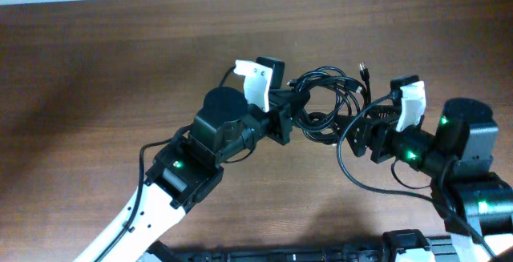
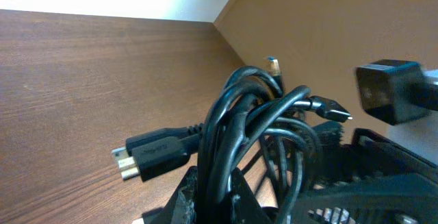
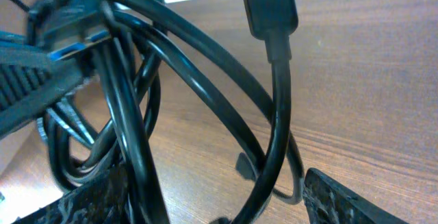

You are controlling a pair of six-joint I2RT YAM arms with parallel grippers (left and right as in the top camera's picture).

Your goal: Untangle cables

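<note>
The cables (image 1: 329,102) are being held as one knotted bundle over the bench (image 1: 120,46), strung between the two claws; whether the bundle is touching the bench cannot be told. The left claw (image 1: 293,106) is being pressed together on the bundle's left side, with several strands being pinched between its fingers (image 2: 185,198) and rising out of them in the left wrist view. The right claw (image 1: 362,131) is being kept spread at the bundle's right side, and in its own view two strands are being passed through the wide gap between its pads (image 3: 345,203) without clearly being touched. A flat plug (image 2: 154,154) is being hung out of the bundle on the side away from the right claw, and a plug tip (image 1: 363,70) is being poked out at the bundle's far edge. The bundle's long axis is being laid roughly from claw to claw. The right claw is therefore judged the nearer free one, and a strand lying between its pads could be closed on and drawn away from the bundle along that axis. Snagging of the plugs in the loops is being risked.
</note>
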